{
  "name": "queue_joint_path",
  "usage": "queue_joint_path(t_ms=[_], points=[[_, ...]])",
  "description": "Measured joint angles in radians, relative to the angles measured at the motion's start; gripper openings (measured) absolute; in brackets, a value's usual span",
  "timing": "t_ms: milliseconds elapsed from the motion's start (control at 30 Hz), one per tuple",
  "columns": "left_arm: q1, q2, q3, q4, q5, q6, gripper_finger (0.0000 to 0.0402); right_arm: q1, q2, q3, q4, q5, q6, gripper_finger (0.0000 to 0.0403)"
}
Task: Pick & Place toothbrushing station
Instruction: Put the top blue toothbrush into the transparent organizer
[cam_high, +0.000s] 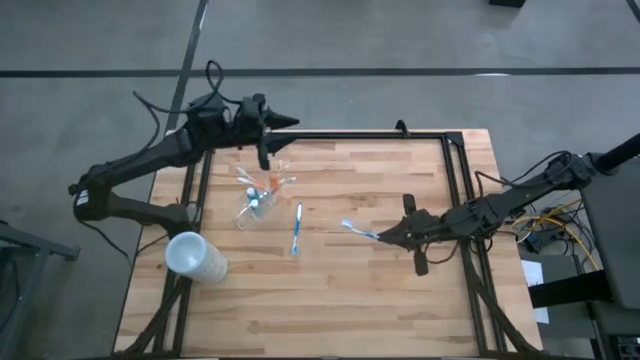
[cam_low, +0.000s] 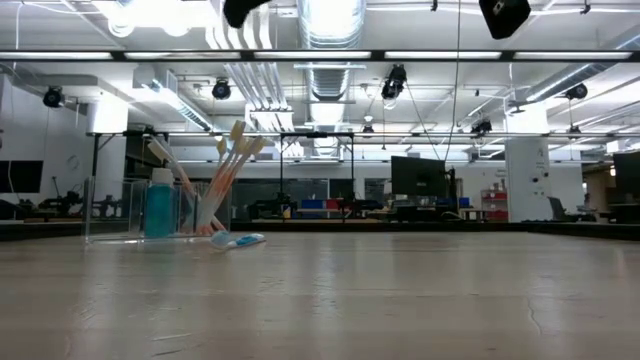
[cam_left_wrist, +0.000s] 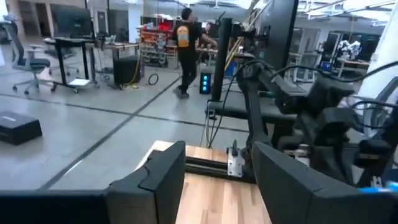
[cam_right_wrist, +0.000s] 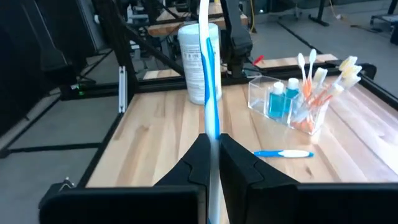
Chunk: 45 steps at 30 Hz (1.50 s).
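A clear tumbler (cam_high: 258, 197) stands on the table left of centre. It holds several white-orange toothbrushes (cam_right_wrist: 309, 93) and two small bottles of blue liquid. One white-blue toothbrush (cam_high: 297, 229) lies flat on the table beside it. My right gripper (cam_high: 388, 236), right of centre, is shut on another white-blue toothbrush (cam_high: 360, 230). Above the table's far left edge my left gripper (cam_high: 290, 122) hangs open and level, with nothing between its fingers (cam_left_wrist: 161, 177). My right gripper pinches the toothbrush's handle (cam_right_wrist: 211, 134) between its two fingers (cam_right_wrist: 193, 165). It comes nearly level from the table's right side. The brush runs along the fingers and sticks out ahead of them toward the tumbler. It is lifted clear of the table.
A larger frosted whitish cup (cam_high: 196, 256) sits at the table's near left corner. A black frame rail (cam_high: 370, 135) runs along the far edge and down the right side. Bare wood lies across the near half of the table (cam_high: 330, 310).
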Motion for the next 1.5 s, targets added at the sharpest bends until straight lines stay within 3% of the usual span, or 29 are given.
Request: queue_joint_path(t_ms=[133,233,300,433,500,733,1300,1500], points=[[-0.014,0.061,0.0,0.013,0.006,-0.037,0.0191,0.0,0.016,0.0,0.046,0.009,-0.063,0.0013],[-0.037,0.112,0.0,0.025,0.075,-0.147,0.0191,0.0,0.02,0.0,0.089,0.087,-0.144,0.0013],[-0.056,0.149,0.0,0.081,0.094,-0.157,0.0191,0.0,0.017,0.0,0.114,0.181,-0.197,0.0013],[-0.097,0.202,0.0,0.19,0.106,-0.092,0.0191,-0.01,0.015,0.0,0.152,0.473,-0.231,0.0013],[-0.113,0.236,0.0,0.284,0.107,-0.079,0.0191,-0.029,0.018,0.0,0.164,0.526,-0.238,0.0013],[-0.154,0.381,0.0,0.68,0.106,-0.088,0.0191,-0.093,0.072,0.007,0.233,0.523,-0.266,0.0013],[-0.154,0.423,-0.001,0.7,0.071,-0.155,0.0191,-0.173,0.249,0.115,0.23,0.53,-0.353,0.0013],[-0.154,0.422,-0.001,0.7,0.071,-0.156,0.0191,-0.171,0.253,0.127,0.229,0.531,-0.374,0.0013]])
